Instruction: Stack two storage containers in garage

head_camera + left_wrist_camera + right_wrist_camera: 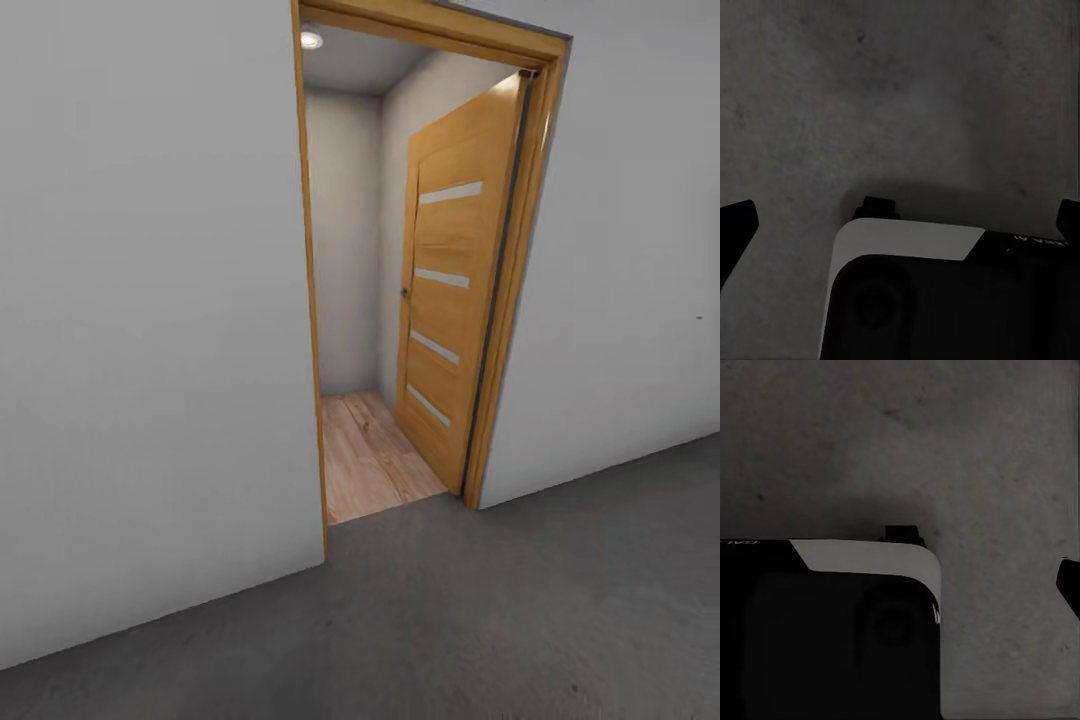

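We face a doorway (pixel 400 300) in the wall (pixel 150 350), its door (pixel 455 290) swung inward on the right; concrete floor (pixel 500 620) lies before it, plank flooring (pixel 370 460) beyond.

We find almost no legible writing. On the dark robot base (pixel 945 307) in the left wrist view, small pale lettering sits at the edge just past its white corner panel (pixel 907 241), too faint and cropped for us to read. In the right wrist view, the same base (pixel 832 645) carries a similar tiny pale marking at the picture's border, equally unreadable. We see no signs or numbers on the door (pixel 455 290).
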`<state>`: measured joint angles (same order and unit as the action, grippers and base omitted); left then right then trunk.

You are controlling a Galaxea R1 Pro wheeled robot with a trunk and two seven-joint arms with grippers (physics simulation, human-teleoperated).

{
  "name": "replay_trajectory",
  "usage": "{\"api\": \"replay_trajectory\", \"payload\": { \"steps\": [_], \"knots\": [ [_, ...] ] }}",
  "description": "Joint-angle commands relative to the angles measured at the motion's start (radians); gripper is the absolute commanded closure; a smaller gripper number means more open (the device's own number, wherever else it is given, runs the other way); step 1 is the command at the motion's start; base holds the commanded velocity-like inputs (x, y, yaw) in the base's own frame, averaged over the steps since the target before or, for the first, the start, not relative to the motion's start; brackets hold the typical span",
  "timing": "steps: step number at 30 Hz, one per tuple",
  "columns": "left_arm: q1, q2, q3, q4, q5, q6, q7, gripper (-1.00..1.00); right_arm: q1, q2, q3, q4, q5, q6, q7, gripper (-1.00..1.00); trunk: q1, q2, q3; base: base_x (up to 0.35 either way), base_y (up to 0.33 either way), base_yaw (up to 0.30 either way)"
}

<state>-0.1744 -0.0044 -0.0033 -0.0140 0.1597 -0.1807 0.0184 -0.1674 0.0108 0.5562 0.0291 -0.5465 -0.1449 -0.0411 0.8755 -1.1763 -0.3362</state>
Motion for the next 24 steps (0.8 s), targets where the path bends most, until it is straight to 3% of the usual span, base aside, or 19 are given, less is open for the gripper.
{"api": "replay_trajectory", "payload": {
  "steps": [1, 24],
  "knots": [
    [0.0, 0.0, -0.001, 0.0, 0.005, -0.003, 0.002, -1.0, -0.001, 0.0, 0.008, 0.003, -0.008, -0.005, -0.001, -1.0, 0.0, -0.001, -0.001, 0.0, 0.0, -0.243],
    [0.0, 0.0, -0.004, 0.0, 0.001, -0.003, 0.0, -1.0, -0.001, -0.013, 0.008, 0.003, -0.012, -0.004, 0.007, -1.0, 0.0, -0.001, -0.001, 0.0, 0.0, -0.263]
  ]
}}
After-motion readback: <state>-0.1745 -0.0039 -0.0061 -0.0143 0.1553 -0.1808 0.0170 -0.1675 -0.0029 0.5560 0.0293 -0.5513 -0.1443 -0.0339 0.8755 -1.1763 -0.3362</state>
